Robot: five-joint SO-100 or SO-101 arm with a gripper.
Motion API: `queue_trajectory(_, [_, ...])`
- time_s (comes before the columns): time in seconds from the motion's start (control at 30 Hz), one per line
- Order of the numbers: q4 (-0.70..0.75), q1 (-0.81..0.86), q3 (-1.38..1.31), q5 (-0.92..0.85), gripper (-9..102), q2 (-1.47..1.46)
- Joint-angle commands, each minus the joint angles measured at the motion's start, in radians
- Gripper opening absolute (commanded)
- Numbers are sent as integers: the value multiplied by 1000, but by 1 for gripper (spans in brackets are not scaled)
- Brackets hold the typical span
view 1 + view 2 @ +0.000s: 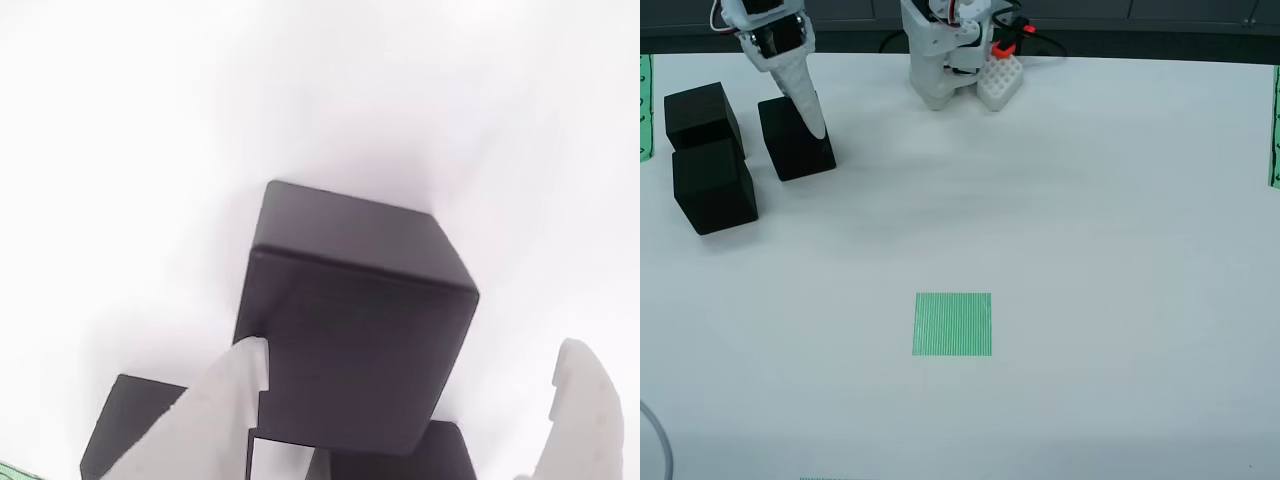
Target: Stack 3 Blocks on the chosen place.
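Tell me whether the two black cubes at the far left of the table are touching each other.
Cannot tell. In the view from above, the rear matte black cube and the front matte black cube overlap in the picture, with no gap or contact line plainly visible.

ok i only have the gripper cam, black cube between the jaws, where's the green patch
observer: In the view from above, the patch lies mid-table, to the right of that cube and nearer the camera.
operator: anything on it
observer: No, it is bare. All three cubes sit on the table at the far left.
operator: where are the other two
observer: Left of yours, close together: a back cube and a front cube.
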Motion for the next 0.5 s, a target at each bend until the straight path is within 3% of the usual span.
queue_trajectory(0.0, [9, -3, 5, 6, 35, -11])
queue_trajectory(0.47, [9, 117, -61, -12, 35, 29])
